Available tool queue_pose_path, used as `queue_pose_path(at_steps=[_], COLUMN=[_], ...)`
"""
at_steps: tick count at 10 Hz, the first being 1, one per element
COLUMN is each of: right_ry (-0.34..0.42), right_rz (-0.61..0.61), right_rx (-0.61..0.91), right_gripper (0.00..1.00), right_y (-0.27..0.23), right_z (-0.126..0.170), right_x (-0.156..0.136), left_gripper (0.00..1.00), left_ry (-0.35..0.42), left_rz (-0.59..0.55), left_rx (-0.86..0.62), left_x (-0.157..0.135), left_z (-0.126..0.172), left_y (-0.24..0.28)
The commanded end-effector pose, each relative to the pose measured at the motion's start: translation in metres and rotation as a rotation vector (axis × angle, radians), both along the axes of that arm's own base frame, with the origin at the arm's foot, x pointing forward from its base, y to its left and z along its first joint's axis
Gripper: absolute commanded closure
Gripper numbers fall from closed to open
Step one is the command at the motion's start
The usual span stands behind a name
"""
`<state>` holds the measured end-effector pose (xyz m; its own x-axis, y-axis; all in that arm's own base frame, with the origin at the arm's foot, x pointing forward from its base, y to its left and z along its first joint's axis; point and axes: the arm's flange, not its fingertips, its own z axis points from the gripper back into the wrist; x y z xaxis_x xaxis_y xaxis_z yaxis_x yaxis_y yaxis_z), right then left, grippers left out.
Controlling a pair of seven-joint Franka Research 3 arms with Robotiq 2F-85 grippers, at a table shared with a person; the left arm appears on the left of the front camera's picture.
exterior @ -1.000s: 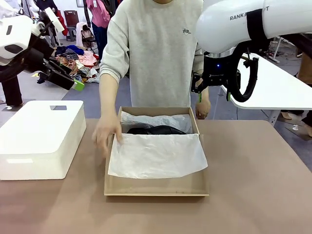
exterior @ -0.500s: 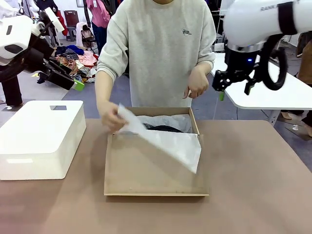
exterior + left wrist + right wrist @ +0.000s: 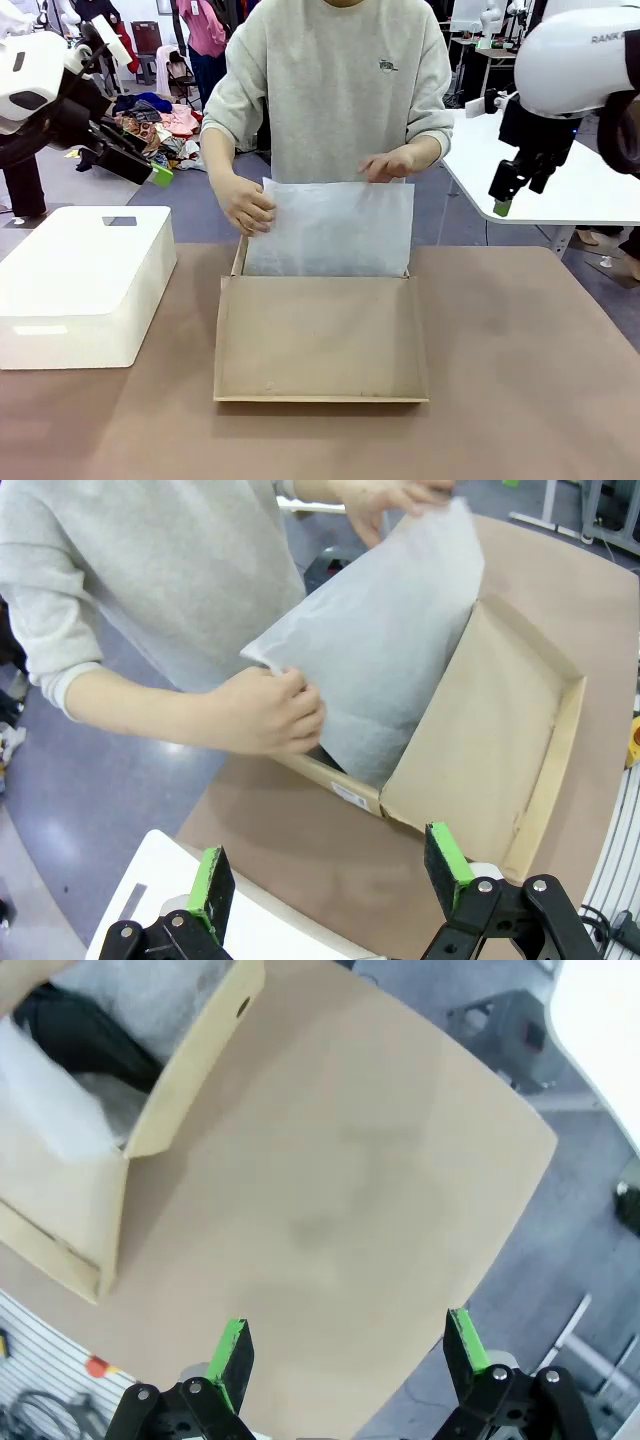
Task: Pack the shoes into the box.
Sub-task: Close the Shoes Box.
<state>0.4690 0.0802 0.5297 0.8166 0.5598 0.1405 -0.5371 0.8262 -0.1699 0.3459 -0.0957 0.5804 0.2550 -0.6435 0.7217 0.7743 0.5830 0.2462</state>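
The brown cardboard box point(image 3: 320, 340) sits mid-table with its hinged lid lying open toward me. The person holds a sheet of white tissue paper point(image 3: 330, 230) upright over the box body with both hands, which hides the shoes from the front. In the right wrist view part of a glossy black shoe point(image 3: 85, 1030) lies inside the box point(image 3: 190, 1060) among tissue. My left gripper point(image 3: 150, 172) point(image 3: 328, 880) hovers open, high at the left, above the table's left part. High at the right, my right gripper point(image 3: 503, 200) point(image 3: 348, 1355) stands open over bare table.
A large white rounded plastic box point(image 3: 85, 280) stands on the table's left side. A white table point(image 3: 570, 180) is behind on the right. The brown tabletop point(image 3: 520, 350) right of the box is bare. Clothes and chairs lie in the background.
The person has lifted the tissue sheet off the open lid and raised it upright over the box. My right arm has swung right and away from the box. The left arm has not moved.
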Motion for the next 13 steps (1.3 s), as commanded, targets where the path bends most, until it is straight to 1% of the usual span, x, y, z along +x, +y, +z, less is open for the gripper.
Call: queue_pose_path(at_steps=[1, 3, 6, 7, 8, 9, 10, 11, 13], right_ry=[-0.015, -0.029, -0.042, -0.029, -0.006, 0.007, 0.039, -0.011, -0.011], right_rz=[0.134, 0.263, 0.397, 0.442, 0.451, 0.425, 0.324, 0.412, 0.412], right_rx=[0.050, 0.123, 0.188, 0.227, 0.241, 0.229, 0.198, 0.200, 0.200], right_gripper=[0.00, 0.00, 0.00, 0.00, 0.00, 0.00, 0.00, 0.00, 0.00], right_y=[-0.021, -0.034, -0.043, -0.045, -0.045, -0.041, -0.034, -0.039, -0.039], right_z=[-0.008, -0.018, -0.030, -0.033, -0.034, -0.035, -0.033, -0.035, -0.035], right_x=[-0.002, 0.000, 0.005, 0.007, 0.008, 0.008, 0.007, 0.005, 0.005], left_gripper=[0.00, 0.00, 0.00, 0.00, 0.00, 0.00, 0.00, 0.00, 0.00], left_ry=[-0.011, -0.011, -0.011, -0.011, -0.011, -0.011, -0.011, -0.011, -0.011], left_rz=[-0.007, -0.007, -0.007, -0.007, -0.007, -0.007, -0.007, -0.007, -0.007], left_rx=[-0.009, -0.009, -0.009, -0.009, -0.009, -0.009, -0.009, -0.009, -0.009], left_x=[0.001, 0.001, 0.001, 0.001, 0.001, 0.001, 0.001, 0.001, 0.001], left_z=[0.000, 0.000, 0.000, 0.000, 0.000, 0.000, 0.000, 0.000, 0.000], left_y=[0.000, 0.000, 0.000, 0.000, 0.000, 0.000, 0.000, 0.000, 0.000])
